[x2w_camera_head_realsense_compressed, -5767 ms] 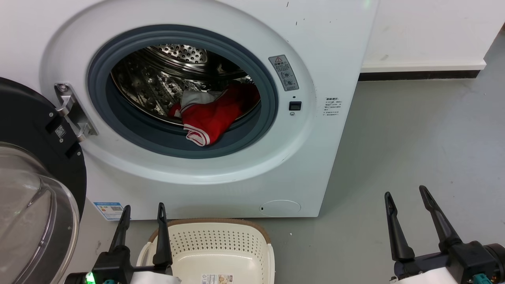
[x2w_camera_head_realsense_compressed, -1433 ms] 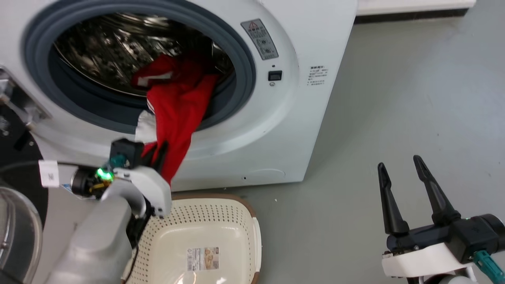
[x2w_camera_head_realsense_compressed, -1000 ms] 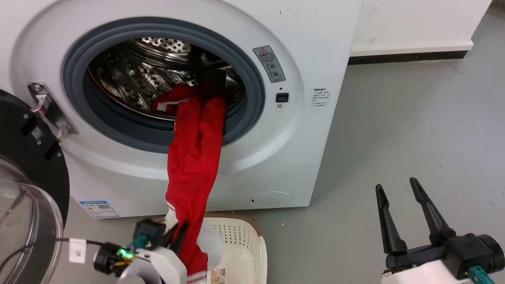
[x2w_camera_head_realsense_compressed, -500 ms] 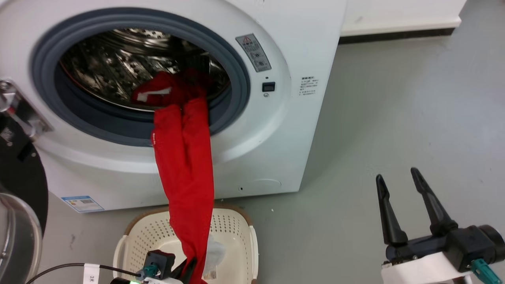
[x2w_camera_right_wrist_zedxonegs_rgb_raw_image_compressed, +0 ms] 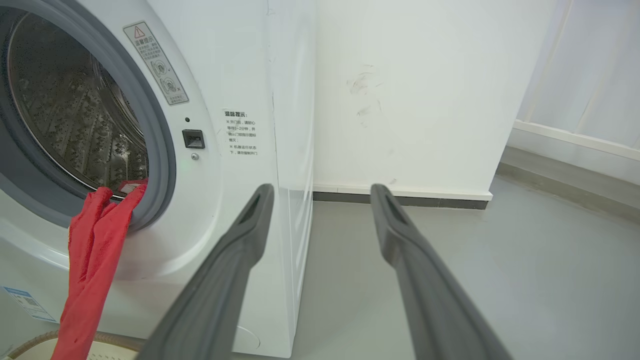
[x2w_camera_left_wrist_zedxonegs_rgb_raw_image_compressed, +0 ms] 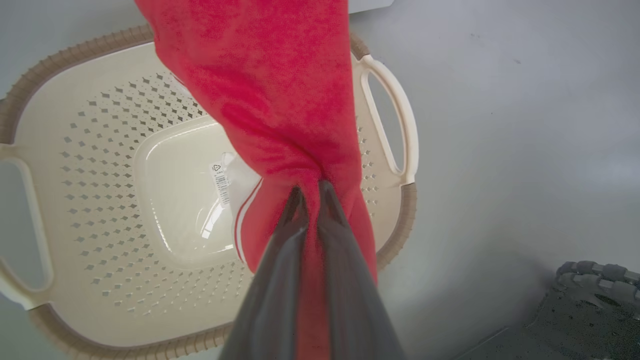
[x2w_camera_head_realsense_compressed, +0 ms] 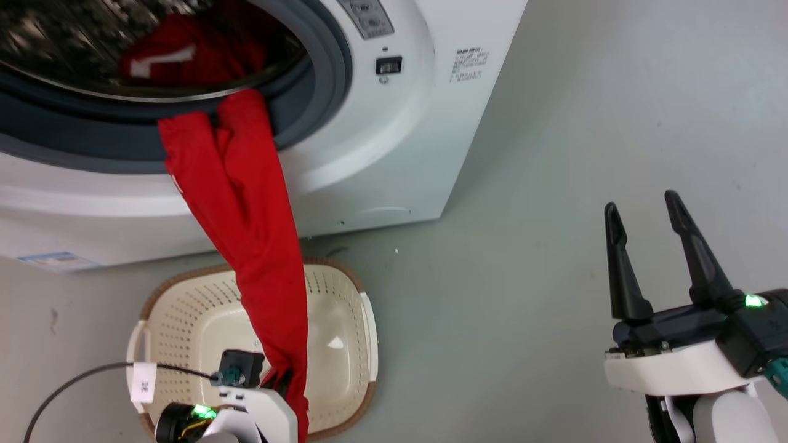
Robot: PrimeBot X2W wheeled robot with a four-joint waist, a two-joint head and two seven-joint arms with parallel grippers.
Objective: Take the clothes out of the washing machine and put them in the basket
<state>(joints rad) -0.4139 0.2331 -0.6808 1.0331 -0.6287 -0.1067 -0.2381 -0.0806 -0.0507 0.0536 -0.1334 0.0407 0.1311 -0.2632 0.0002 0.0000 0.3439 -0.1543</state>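
**Clothes [x2w_camera_head_realsense_compressed: 246,215] halfway out, strung above the basket [x2w_camera_head_realsense_compressed: 184,272]**

My left pincer [x2w_camera_left_wrist_zedxonegs_rgb_raw_image_compressed: 310,192] is pressed tight on the lower end of a long red garment, with the fabric bunched between my two fingers and a white-striped hem hanging beside them. From there the cloth runs up taut, over the grey ring [x2w_camera_head_realsense_compressed: 320,80] of the washing machine [x2w_camera_head_realsense_compressed: 394,141] and into the drum. More red fabric with a white patch [x2w_camera_head_realsense_compressed: 157,58] lies in there. I cannot tell whether that is the same garment or a second one.

The basket sits on the floor [x2w_camera_head_realsense_compressed: 523,246] just in front of the machine, and the end I hold hangs over its open middle. Nothing red has settled on its bottom yet. My right pincer [x2w_camera_head_realsense_compressed: 641,200] is spread wide and holds nothing, well off to the side above bare floor.

I judge this to be the pulling-out step, with the drop not yet made. The next move calls for drawing the upper end clear of the ring, since letting go now would likely leave the garment draped over the machine's lip. Once it hangs free, I should lower it into the basket and part my fingers.
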